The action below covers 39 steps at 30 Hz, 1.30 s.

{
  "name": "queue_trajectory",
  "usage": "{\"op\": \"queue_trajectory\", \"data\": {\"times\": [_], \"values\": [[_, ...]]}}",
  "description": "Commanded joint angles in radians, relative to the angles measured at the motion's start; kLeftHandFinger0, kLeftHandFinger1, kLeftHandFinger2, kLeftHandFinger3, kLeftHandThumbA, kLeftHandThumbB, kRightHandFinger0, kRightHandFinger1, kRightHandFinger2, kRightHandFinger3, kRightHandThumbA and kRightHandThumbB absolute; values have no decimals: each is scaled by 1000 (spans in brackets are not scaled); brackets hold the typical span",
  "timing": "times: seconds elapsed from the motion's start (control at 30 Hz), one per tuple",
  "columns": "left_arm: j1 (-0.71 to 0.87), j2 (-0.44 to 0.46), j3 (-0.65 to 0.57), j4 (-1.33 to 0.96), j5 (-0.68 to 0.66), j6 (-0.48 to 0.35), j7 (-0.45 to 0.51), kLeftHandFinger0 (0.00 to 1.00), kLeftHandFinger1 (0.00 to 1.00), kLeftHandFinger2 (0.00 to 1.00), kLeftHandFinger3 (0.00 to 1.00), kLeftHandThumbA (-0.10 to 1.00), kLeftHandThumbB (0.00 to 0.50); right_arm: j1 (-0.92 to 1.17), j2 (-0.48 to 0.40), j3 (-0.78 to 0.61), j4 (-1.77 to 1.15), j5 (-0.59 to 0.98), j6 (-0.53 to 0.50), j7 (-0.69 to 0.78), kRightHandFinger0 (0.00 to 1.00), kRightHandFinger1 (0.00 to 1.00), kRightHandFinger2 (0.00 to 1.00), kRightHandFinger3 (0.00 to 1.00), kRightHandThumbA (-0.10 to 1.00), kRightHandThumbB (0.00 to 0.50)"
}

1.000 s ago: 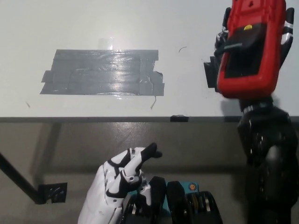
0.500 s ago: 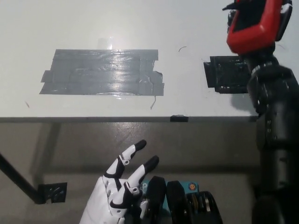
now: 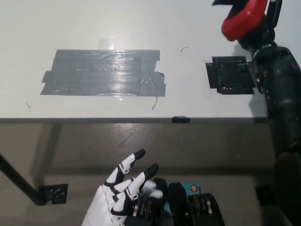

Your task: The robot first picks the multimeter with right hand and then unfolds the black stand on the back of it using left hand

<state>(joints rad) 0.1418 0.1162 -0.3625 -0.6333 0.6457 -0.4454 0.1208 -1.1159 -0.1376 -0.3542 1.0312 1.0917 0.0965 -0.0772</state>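
Observation:
The red multimeter [image 3: 242, 16] is held high at the top right of the head view, mostly cut off by the picture's top edge. My black right hand [image 3: 263, 21] is shut on it, with the black forearm running down the right side. Only the red lower end of the case shows; its black back stand is partly in sight at the top edge. My white left hand [image 3: 123, 190] hovers low at the bottom left of centre, below the table's front edge, fingers spread and holding nothing.
A white table [image 3: 94, 23] fills the upper half, with a grey tape patch [image 3: 106, 73] at its left centre and a black square patch [image 3: 230, 75] at the right. The table's front edge [image 3: 141, 120] runs across the middle; the floor lies below.
My right hand has carried the multimeter away, so it now shows only partly at the top edge and uncovers the black patch. My left hand has spread its fingers.

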Motion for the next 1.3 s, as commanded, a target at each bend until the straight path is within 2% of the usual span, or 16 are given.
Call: {"op": "queue_trajectory", "data": {"times": [0.0, 0.07, 0.13, 0.17, 0.23, 0.37, 0.5, 0.67, 0.77, 0.83, 0.9, 0.97, 1.0, 1.07, 1.17, 1.27], "values": [[12, 8, 27, -23, -19, -24, -22, 1000, 899, 904, 1000, 980, 299, -118, -60, 71, 34, -212, -99, 52, 0, 210, 801, 1000, -100, 97], [23, 10, 42, -25, -9, -17, -26, 1000, 891, 905, 1000, 996, 305, -117, -84, 136, 26, -293, -78, 32, 0, 285, 911, 1000, -100, 88], [26, 21, 56, -28, -21, -11, -32, 1000, 895, 917, 1000, 989, 304, -129, -100, 185, 54, -356, -93, 38, 0, 355, 864, 811, -100, 125], [27, 21, 58, -27, -23, -13, -32, 1000, 897, 919, 1000, 987, 304, -130, -104, 194, 58, -367, -93, 42, 0, 359, 859, 799, -100, 128], [36, 25, 72, -17, -10, -24, -21, 1000, 919, 930, 1000, 988, 298, -131, -134, 251, 67, -424, -75, 63, 0, 425, 925, 1000, -100, 140], [40, 34, 74, -9, -6, -25, -10, 1000, 931, 936, 1000, 971, 295, -132, -171, 299, 70, -464, -35, 85, 0, 445, 1000, 1000, -100, 153], [42, 44, 82, -3, 2, -25, -4, 1000, 954, 950, 1000, 988, 296, -154, -224, 397, 91, -558, -4, 112, 0, 323, 896, 1000, -100, 189], [40, 56, 86, 7, -6, -25, -1, 1000, 966, 959, 1000, 984, 295, -185, -278, 483, 81, -644, 42, 135, 4, 438, 999, 970, -100, 196], [37, 55, 92, 6, -6, -25, -9, 1000, 966, 955, 1000, 988, 288, -212, -300, 520, 104, -682, 45, 172, 0, 424, 973, 984, -100, 189], [33, 57, 88, 12, -13, -25, 1, 1000, 961, 946, 1000, 969, 287, -234, -308, 561, 129, -740, 30, 161, 0, 342, 822, 836, -100, 234], [29, 59, 91, 14, -10, -25, 3, 1000, 961, 942, 1000, 978, 287, -246, -311, 590, 135, -781, 28, 158, 0, 281, 735, 875, -100, 228], [26, 62, 88, 15, -2, -25, 17, 1000, 959, 936, 1000, 981, 281, -260, -310, 642, 159, -846, 8, 158, 0, 232, 625, 511, -100, 225], [23, 62, 86, 16, -1, -25, 21, 1000, 958, 934, 1000, 979, 280, -265, -310, 658, 164, -867, 10, 157, 0, 259, 647, 477, -100, 225], [20, 54, 92, 14, -4, -25, 10, 1000, 961, 940, 1000, 978, 288, -277, -303, 700, 176, -912, 24, 153, 19, 336, 714, 630, -100, 235], [19, 46, 101, 10, -9, -25, -5, 1000, 956, 944, 1000, 975, 290, -278, -290, 760, 185, -975, -25, 172, 25, 408, 762, 539, -100, 228], [19, 43, 104, 8, -13, -25, -10, 1000, 948, 923, 1000, 963, 292, -271, -271, 776, 199, -992, -52, 191, 52, 527, 870, 721, -100, 234]]}}
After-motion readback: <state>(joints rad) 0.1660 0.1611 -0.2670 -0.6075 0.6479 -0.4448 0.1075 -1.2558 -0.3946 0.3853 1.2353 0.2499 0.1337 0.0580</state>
